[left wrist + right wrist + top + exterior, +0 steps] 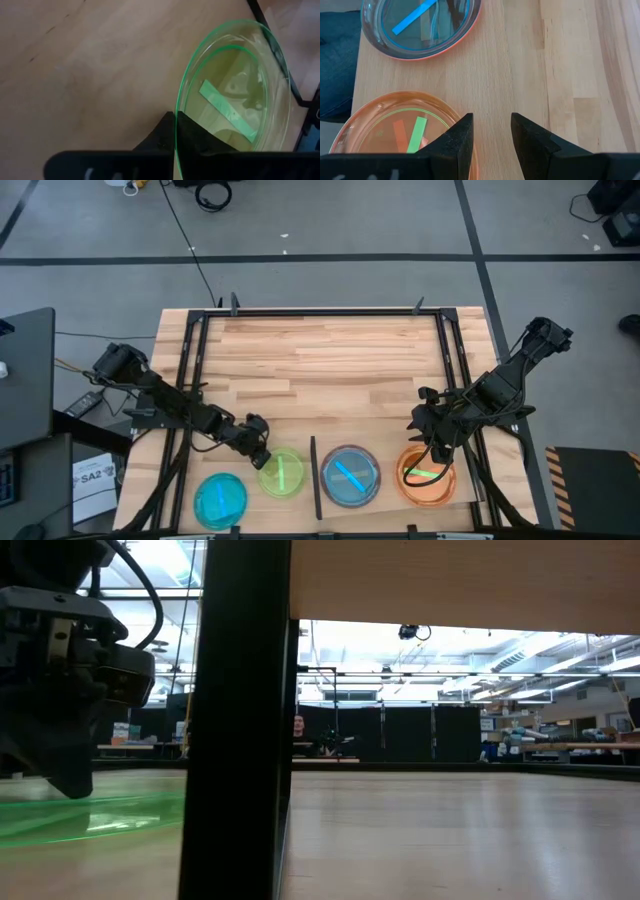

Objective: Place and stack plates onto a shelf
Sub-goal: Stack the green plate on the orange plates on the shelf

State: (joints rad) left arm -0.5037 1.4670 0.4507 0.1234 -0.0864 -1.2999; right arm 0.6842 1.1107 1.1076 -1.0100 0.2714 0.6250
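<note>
A green plate (283, 472) lies on the tabletop near the front edge, left of a thin black strip (313, 490). My left gripper (258, 452) is shut on its far-left rim and shows in the low view as well (60, 755). Left of it lies a blue plate (220, 500). Right of the strip, on the shelf (385, 498), sit a blue plate in a pinkish one (350, 475) and an orange stack with a green plate inside (428, 476). My right gripper (492, 131) hangs open above the orange stack's far edge. My left gripper pinches the green plate's rim (176, 127) between its two fingers, one finger (205, 142) inside the plate and one (159, 136) outside. The fingers slant down from the table's far left. The plate (90, 815) still lies low on the tabletop.
A black frame (200, 350) runs around the table's far part and both sides. In the low view a dark upright (240, 720) stands close to the camera beside the green plate. Bare wood (320, 360) spreads over the table's middle and far part.
</note>
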